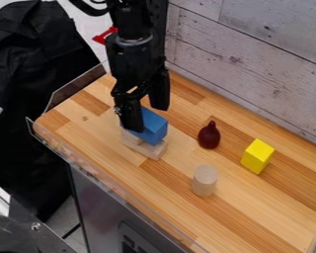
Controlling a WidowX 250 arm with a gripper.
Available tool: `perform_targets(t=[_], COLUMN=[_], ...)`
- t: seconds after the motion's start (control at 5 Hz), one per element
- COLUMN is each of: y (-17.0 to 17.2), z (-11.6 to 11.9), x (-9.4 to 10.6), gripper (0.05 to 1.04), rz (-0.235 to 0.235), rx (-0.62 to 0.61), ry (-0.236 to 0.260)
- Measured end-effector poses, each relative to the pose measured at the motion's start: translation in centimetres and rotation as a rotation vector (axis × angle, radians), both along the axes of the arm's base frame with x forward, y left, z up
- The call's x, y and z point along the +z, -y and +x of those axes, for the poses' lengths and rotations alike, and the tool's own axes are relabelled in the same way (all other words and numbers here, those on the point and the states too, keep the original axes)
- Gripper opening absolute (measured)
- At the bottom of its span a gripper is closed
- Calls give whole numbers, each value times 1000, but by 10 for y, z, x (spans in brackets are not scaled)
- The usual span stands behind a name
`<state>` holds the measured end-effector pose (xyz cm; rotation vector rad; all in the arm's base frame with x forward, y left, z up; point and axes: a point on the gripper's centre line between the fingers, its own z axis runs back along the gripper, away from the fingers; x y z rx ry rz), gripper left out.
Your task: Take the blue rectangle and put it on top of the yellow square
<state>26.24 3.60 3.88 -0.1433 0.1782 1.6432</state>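
Observation:
My gripper (147,117) hangs down over the left part of the wooden counter, its fingers spread apart around the upper end of the blue rectangle (152,129). One finger covers the block's left side, so any contact there is hidden. The blue rectangle rests on pale wooden blocks (152,149). Over on the right, the yellow square (257,156) stands on the counter, well apart from the gripper, with nothing on top of it.
A dark red pear-shaped piece (209,135) stands between the blue and yellow blocks. Nearer the front is a pale wooden cylinder (204,181). A whitewashed plank wall (259,64) runs behind the counter (253,207), and a clear rim follows its front edge.

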Motion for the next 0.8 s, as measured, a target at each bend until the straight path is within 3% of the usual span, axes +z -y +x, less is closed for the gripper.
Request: perform_targets(t=[0.4,0.6,0.8], y=[-4,-5,-5], z=[-5,-6,-5], x=[-9,-15,-16], gripper=[953,671,566], rz=[-13,-32,-40], rx=[30,45,36], ry=[-43,-61,-56])
